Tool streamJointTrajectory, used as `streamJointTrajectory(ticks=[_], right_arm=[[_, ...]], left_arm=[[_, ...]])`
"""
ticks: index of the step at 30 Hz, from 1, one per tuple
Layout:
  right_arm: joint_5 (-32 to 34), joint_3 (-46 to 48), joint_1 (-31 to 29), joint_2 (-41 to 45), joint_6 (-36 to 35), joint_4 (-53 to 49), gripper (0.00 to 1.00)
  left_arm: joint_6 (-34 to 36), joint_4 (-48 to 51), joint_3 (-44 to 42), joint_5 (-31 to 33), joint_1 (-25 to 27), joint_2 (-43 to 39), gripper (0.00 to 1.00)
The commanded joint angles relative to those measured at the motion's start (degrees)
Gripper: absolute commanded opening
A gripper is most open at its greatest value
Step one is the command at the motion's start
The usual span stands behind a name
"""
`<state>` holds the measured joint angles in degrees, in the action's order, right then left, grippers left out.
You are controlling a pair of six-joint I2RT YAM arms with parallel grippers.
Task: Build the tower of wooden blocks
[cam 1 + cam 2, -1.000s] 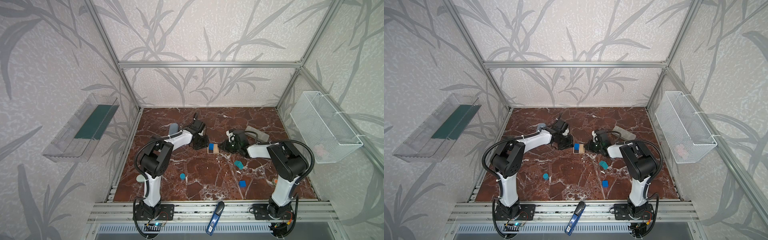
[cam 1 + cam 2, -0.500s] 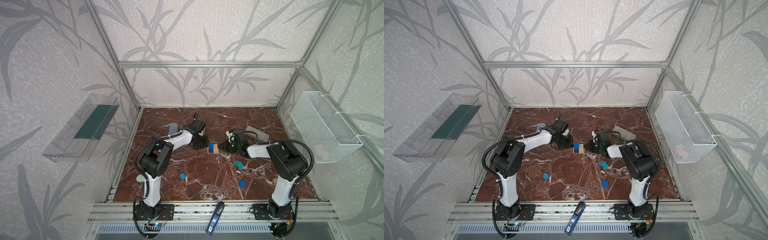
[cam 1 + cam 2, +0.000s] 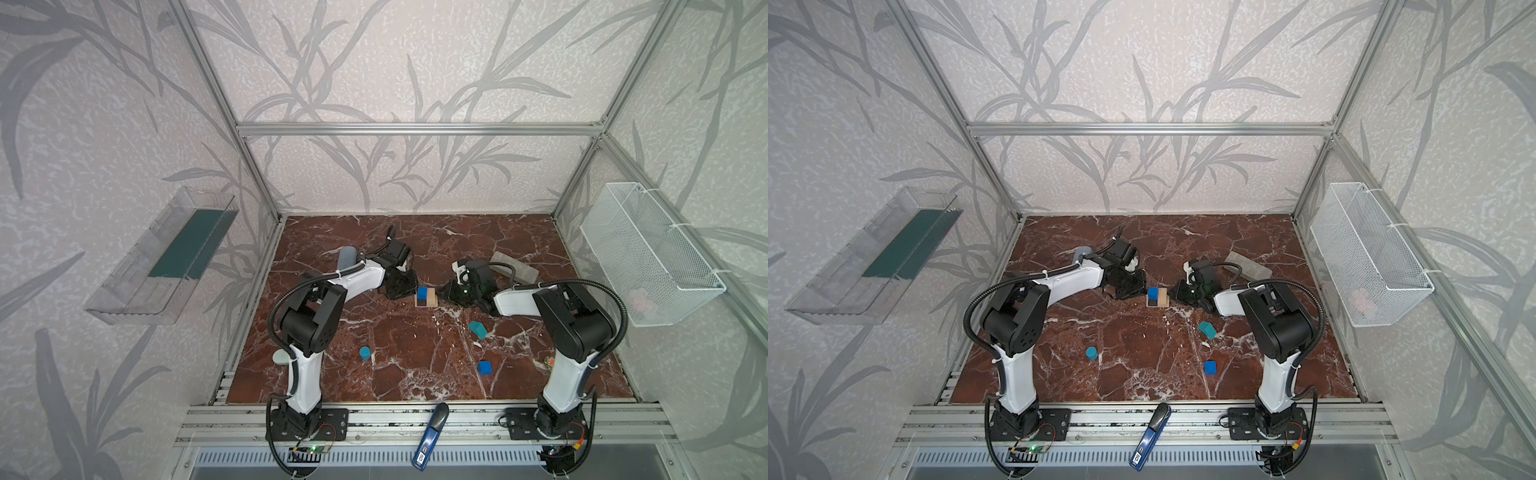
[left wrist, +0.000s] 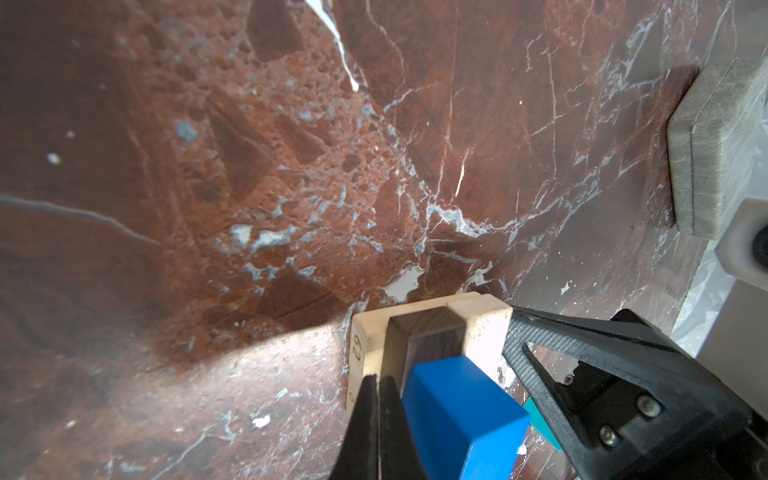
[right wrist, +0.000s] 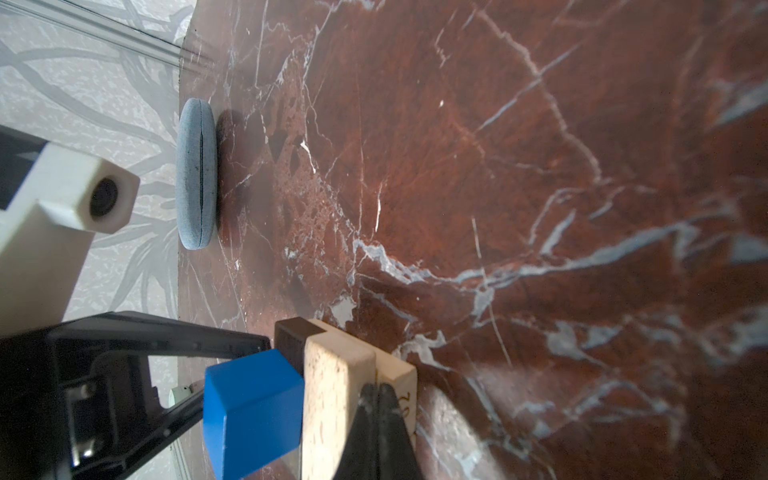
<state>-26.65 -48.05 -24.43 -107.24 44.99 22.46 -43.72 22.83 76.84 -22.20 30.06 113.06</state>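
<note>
Mid tabletop [image 3: 415,365], a blue cube [image 3: 422,292] hides part of the tower [image 3: 432,298]; my left hand [image 4: 377,386] and right hand [image 5: 377,392], both closed, flank it.

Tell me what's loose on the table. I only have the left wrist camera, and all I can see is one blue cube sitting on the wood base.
Observer: A blue cylinder stands upright on its own, front left.
Operator: Is there another cube anywhere?
Observer: Yes, a second blue cube sits front right, apart from everything else.
Operator: And the roof piece?
Observer: The teal house-shaped piece lies on the marble just behind that second cube, not touching it.
</note>
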Motion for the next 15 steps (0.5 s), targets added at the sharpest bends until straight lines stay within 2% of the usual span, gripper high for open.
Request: streamJointTrajectory(ticks=[1, 15], right_arm=[[0.0, -1.5, -0.4, 0.7, -0.6, -0.5, 0.0], [3.7, -0.8, -0.3, 5.0, -2.5, -5.6, 0.0]], left_arm=[[-0.2, 2.1, 0.2, 1.4, 0.4, -2.7, 0.0], [-0.3, 2.0, -0.1, 1.3, 0.4, -3.5, 0.0]])
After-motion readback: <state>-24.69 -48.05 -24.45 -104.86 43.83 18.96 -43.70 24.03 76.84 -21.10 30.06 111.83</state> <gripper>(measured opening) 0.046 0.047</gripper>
